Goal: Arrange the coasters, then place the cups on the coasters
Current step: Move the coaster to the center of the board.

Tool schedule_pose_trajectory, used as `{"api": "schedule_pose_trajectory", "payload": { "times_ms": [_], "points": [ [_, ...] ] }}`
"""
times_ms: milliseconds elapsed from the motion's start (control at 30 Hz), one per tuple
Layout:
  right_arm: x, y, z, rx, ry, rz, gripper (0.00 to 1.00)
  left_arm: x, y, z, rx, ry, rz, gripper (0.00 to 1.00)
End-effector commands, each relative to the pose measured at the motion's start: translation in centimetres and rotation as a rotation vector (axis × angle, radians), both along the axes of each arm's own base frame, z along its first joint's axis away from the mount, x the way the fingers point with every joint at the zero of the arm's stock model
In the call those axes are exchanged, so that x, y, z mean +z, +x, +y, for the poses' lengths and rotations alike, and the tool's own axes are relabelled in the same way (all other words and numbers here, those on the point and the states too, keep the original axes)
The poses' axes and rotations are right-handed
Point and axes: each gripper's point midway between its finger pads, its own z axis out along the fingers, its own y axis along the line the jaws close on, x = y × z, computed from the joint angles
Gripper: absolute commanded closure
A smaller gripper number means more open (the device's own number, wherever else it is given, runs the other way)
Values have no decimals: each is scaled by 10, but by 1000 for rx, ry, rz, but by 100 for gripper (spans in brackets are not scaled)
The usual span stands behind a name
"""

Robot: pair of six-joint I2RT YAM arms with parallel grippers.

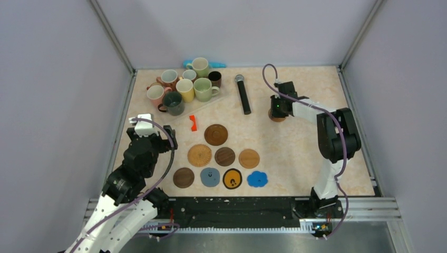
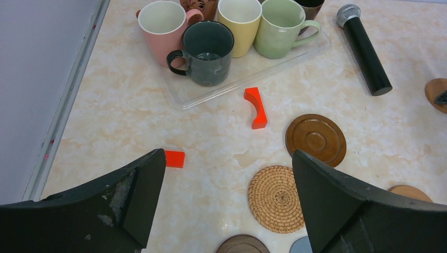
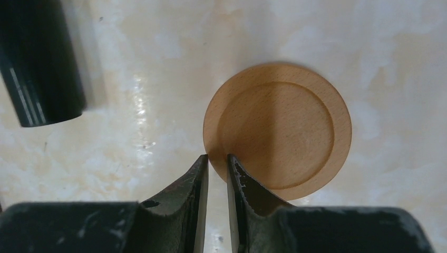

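My right gripper [image 3: 216, 158] pinches the rim of a tan wooden coaster [image 3: 284, 126]; my left gripper [image 2: 226, 156] gapes wide, empty.

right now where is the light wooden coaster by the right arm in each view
top external: coaster right of centre, mostly hidden under the right tool.
left wrist: coaster cut off at the right edge, above the middle.
right wrist: coaster dead centre, the tool astride its left rim.
shared landmark: the black microphone, left of the coaster in all three.
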Motion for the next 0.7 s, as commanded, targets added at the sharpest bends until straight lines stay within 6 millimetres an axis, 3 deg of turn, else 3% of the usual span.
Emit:
{"api": "schedule_pose_trajectory", "payload": {
  "times_ms": [0,433,667],
  "points": [
    [-22,-52,29,51,55,135,81,5,5,-3,-2,-1,-23,5],
    [-21,-108,92,149,158,156,80,5,5,-2,2,0,-24,5],
    [-20,-125,122,198,185,158,80,5,5,-2,-1,0,-24,6]
  ]
}}
